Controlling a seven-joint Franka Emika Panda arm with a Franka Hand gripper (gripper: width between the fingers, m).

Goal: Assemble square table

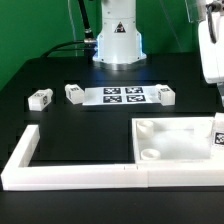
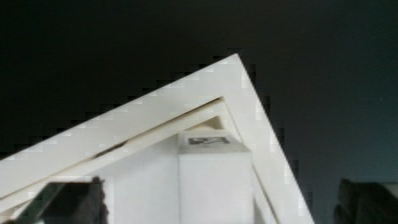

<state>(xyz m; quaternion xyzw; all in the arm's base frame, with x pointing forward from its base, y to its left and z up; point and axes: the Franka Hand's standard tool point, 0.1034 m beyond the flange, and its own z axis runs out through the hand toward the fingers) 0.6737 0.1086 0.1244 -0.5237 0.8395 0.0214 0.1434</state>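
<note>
So the square tabletop [image 1: 172, 140] is lying flat, pushed up against the long white border wall [image 1: 90, 172] that runs along one edge of the table, down toward the corner on the exterior view's right. Three legs [image 1: 75, 93] sit loose out in the middle of the table, in a row with the marker board [image 1: 125, 96], on the side toward the edge where the arm's base stands. The gripper [image 2: 214, 205] hangs over a corner of the slab, and in the wrist view the fingers [image 2: 54, 200] are spread wide with that corner between them. They're not touching it. There's a small tagged white bit [image 2: 210, 140] right in that corner. It might be the fourth leg, but it's too blurry to call. The slab looks like stiff, light, slick plastic, so I'd say pinch the raised rim, across its thin wall near a corner. It would probably skate on the table if it got nudged sideways.
</note>
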